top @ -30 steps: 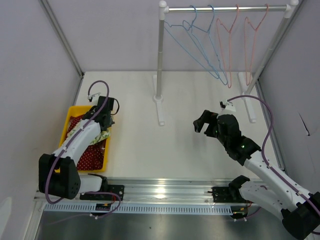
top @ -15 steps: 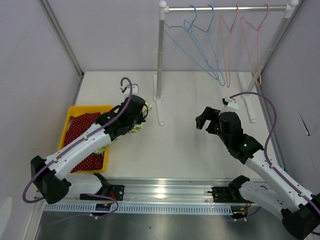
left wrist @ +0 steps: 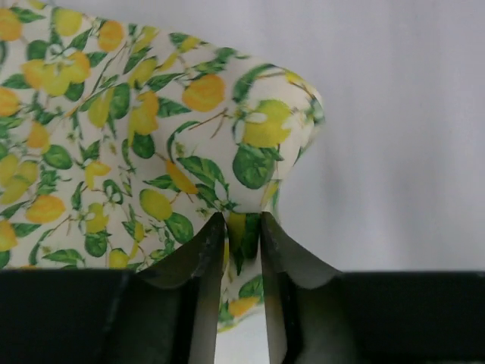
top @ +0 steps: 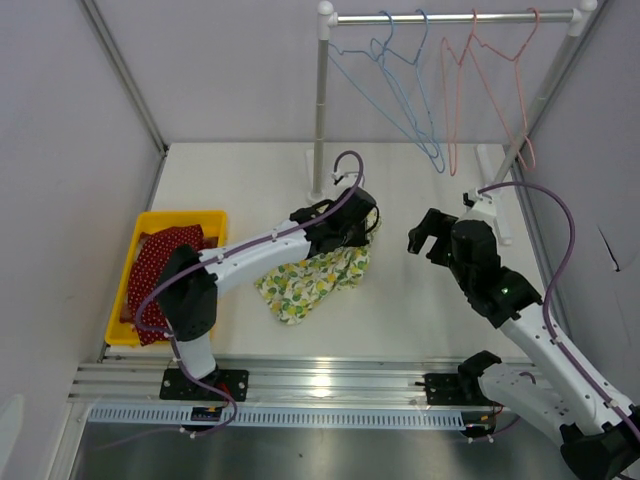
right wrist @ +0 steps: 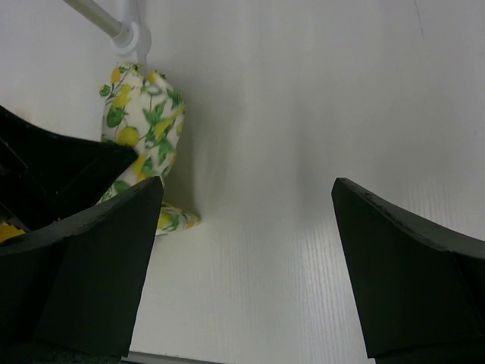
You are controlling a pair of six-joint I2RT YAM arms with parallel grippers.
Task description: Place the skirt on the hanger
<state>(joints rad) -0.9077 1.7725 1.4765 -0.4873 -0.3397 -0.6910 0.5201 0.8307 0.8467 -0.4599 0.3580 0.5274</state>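
Observation:
The skirt, white with a lemon and leaf print, lies spread on the white table and rises at its far right end into my left gripper. The left wrist view shows the jaws narrow, pinching a fold of the skirt at the left gripper's tips. My right gripper hangs open just right of it, nothing between its fingers; the skirt shows at its left. Blue wire hangers and pink hangers hang on the rail behind.
A yellow bin at the left holds a red polka-dot cloth. The rack's white post stands just behind my left gripper, its foot in the right wrist view. A slanted rack leg stands at the right.
My left arm has swung from the yellow bin to the table's middle, pulling the skirt out with it. The right arm edged right. The pink hangers are swaying.

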